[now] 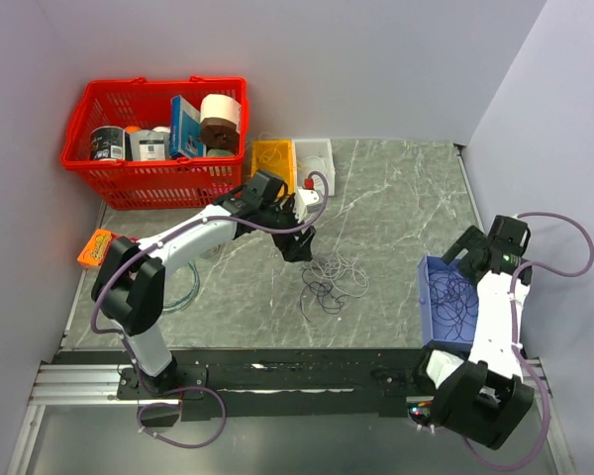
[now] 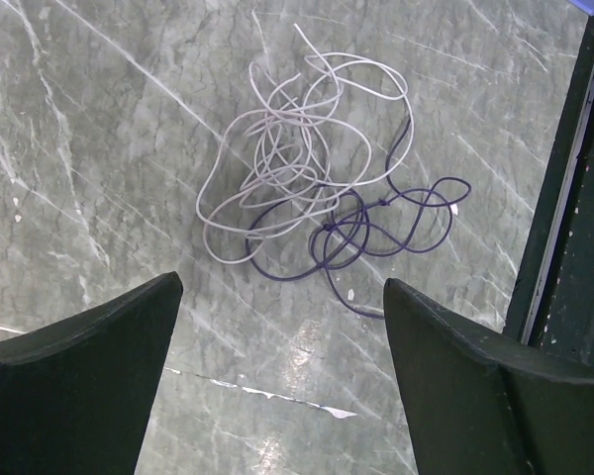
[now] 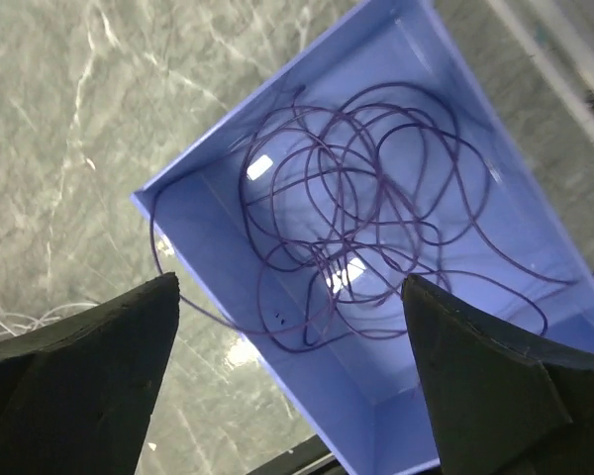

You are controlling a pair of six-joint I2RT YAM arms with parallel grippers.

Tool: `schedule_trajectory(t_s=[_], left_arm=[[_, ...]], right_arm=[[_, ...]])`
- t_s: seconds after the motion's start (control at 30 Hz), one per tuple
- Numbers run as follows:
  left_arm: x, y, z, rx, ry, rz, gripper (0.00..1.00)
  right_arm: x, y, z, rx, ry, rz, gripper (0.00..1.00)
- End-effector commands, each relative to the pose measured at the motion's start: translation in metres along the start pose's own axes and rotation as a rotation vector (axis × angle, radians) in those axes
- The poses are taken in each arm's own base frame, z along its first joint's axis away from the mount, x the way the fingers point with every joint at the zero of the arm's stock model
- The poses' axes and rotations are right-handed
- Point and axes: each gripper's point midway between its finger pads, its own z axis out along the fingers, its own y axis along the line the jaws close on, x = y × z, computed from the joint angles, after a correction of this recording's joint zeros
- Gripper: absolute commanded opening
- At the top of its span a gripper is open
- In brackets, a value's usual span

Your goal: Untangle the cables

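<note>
A small heap of cables [image 1: 332,282] lies on the marble table: a pale grey-white wire [image 2: 287,163] tangled with a dark purple wire [image 2: 366,237]. My left gripper [image 1: 299,245] hovers above and just behind the heap, open and empty, in the left wrist view [image 2: 282,381] too. A separate coil of purple wire [image 3: 376,228] lies inside the blue bin [image 1: 427,297] at the right, one loop hanging over its rim. My right gripper [image 1: 465,255] is open and empty above that bin, also in the right wrist view [image 3: 292,381].
A red basket [image 1: 119,183] of goods stands at the back left. A yellow bin [image 1: 273,158] and a white bin [image 1: 315,150] stand behind the heap. A teal hoop [image 1: 183,292] lies by the left arm, an orange item [image 1: 95,247] at the left edge. A black rail [image 1: 297,361] runs along the front.
</note>
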Motion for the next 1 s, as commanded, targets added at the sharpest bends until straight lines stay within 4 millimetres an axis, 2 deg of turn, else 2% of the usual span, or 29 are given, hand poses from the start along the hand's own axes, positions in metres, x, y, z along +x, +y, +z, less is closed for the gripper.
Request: schedule_trajectory(t_s=[0.0, 0.07, 0.13, 0.17, 0.2, 0.27, 0.33, 0.37, 0.4, 0.43, 0.47, 0.5, 0.53, 0.57, 0.63, 0.73, 0.8, 0.87, 0.97], left_arm=[[-0.003, 0.0, 0.003, 0.016, -0.017, 0.0, 0.9], [-0.002, 0.0, 0.004, 0.018, -0.014, -0.004, 0.9], [-0.002, 0.001, 0.004, 0.022, -0.008, -0.009, 0.9], [-0.004, 0.001, 0.004, 0.022, -0.01, -0.008, 0.9], [-0.002, 0.002, 0.003, 0.027, 0.0, -0.012, 0.9], [-0.006, 0.01, -0.002, 0.009, -0.008, -0.023, 0.91], [-0.005, 0.021, -0.009, -0.017, -0.008, -0.045, 0.91], [-0.006, 0.026, -0.012, -0.027, -0.011, -0.049, 0.91], [-0.007, 0.029, -0.015, -0.035, -0.011, -0.054, 0.91], [-0.003, 0.034, -0.02, -0.042, -0.004, -0.071, 0.91], [-0.001, 0.036, -0.023, -0.047, -0.003, -0.079, 0.91], [0.0, 0.037, -0.026, -0.047, -0.002, -0.082, 0.91], [0.006, 0.04, -0.029, -0.05, 0.007, -0.1, 0.91], [0.008, 0.041, -0.032, -0.053, 0.01, -0.104, 0.91], [0.015, 0.043, -0.035, -0.064, 0.023, -0.11, 0.92], [0.023, 0.046, -0.038, -0.079, 0.04, -0.116, 0.92], [0.025, 0.047, -0.039, -0.085, 0.044, -0.12, 0.92], [0.025, 0.049, -0.038, -0.085, 0.044, -0.126, 0.92], [0.024, 0.051, -0.036, -0.08, 0.048, -0.13, 0.92]], right_arm=[[-0.04, 0.003, -0.039, 0.037, -0.178, -0.066, 1.0], [-0.054, 0.014, -0.06, 0.02, -0.256, -0.114, 1.0], [-0.062, 0.042, -0.08, -0.035, -0.333, -0.233, 1.0], [-0.063, 0.053, -0.085, -0.063, -0.349, -0.278, 1.0], [-0.056, 0.079, -0.093, -0.139, -0.362, -0.366, 1.0], [-0.046, 0.11, -0.093, -0.238, -0.347, -0.453, 1.0], [-0.007, 0.153, -0.088, -0.425, -0.246, -0.604, 0.99], [0.002, 0.172, -0.088, -0.5, -0.234, -0.64, 0.98], [0.018, 0.181, -0.082, -0.54, -0.192, -0.677, 0.95], [0.043, 0.198, -0.077, -0.617, -0.114, -0.727, 0.93], [0.054, 0.206, -0.074, -0.655, -0.077, -0.747, 0.9], [0.064, 0.214, -0.068, -0.681, -0.055, -0.767, 0.81], [0.078, 0.219, -0.056, -0.687, 0.005, -0.794, 0.75], [0.087, 0.222, -0.05, -0.69, 0.031, -0.821, 0.62], [0.103, 0.223, -0.03, -0.661, 0.107, -0.846, 0.55], [0.129, 0.223, -0.013, -0.66, 0.223, -0.844, 0.55], [0.148, 0.224, -0.013, -0.7, 0.286, -0.848, 0.58], [0.156, 0.226, -0.008, -0.707, 0.299, -0.844, 0.59], [0.17, 0.217, 0.009, -0.644, 0.362, -0.832, 0.59]])
